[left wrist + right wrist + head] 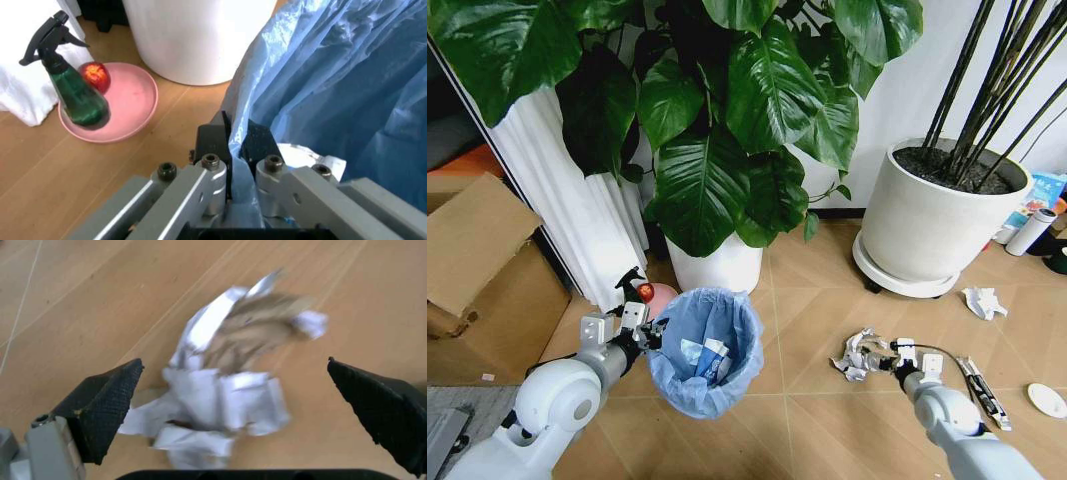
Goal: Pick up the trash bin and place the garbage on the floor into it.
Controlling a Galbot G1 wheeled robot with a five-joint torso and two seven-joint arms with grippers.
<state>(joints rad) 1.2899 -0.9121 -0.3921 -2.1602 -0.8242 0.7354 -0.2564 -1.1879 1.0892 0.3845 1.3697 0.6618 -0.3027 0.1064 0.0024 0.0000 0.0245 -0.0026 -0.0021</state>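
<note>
The trash bin (707,350), lined with a crinkled light-blue bag (333,75), stands on the floor (817,290) in front of the leafy plant and holds some scraps. My left gripper (653,331) (238,142) is shut on its near-left rim, pinching the bag. A crumpled white paper wad (857,355) (227,395) lies right of the bin. My right gripper (889,358) (233,365) is open just above it, one pad (103,407) on each side. More garbage lies further right: another paper wad (983,301), a dark narrow wrapper (979,385) and a white disc (1046,399).
Two large white plant pots stand behind, one (717,265) (200,35) close behind the bin and one (932,225) at the right. A pink plate (130,107) with a green spray bottle (70,85) sits left of the bin. Cardboard boxes (477,270) stand at the far left.
</note>
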